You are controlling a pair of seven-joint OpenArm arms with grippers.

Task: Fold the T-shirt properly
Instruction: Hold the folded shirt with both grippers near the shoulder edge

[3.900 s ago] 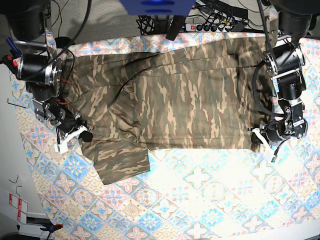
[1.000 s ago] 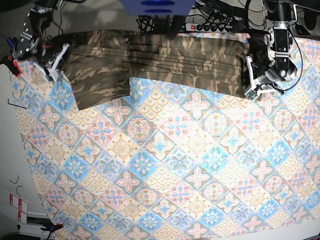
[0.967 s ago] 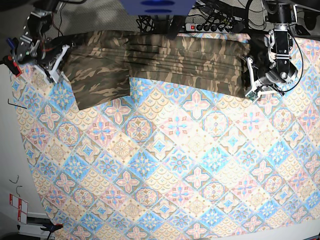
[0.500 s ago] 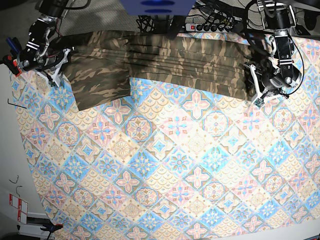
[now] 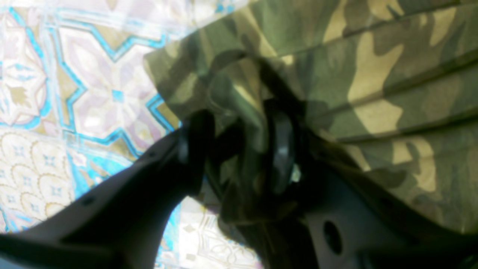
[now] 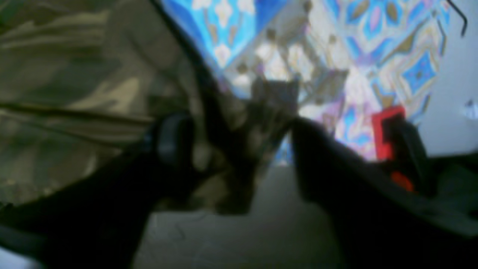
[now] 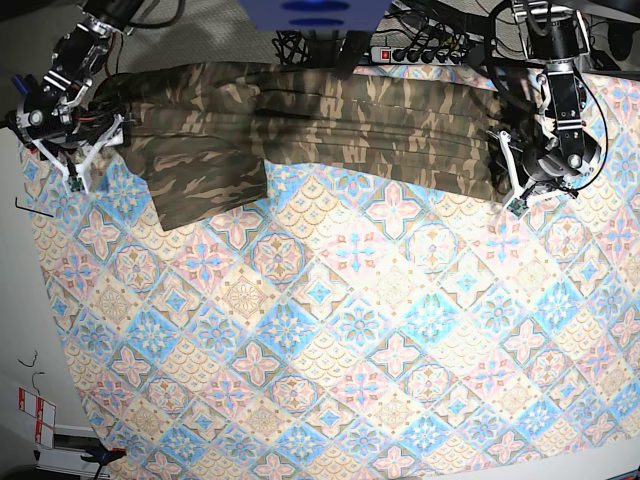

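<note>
Camouflage T-shirt (image 7: 310, 125) bunched along tablecloth's (image 7: 350, 340) far edge | both fingers parted, cloth between.

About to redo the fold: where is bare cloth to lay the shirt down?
Free: the whole tablecloth below the T-shirt, from its lower edge to the near edge. Crowded: the far strip, with the shirt between the right claw and left claw.
</note>
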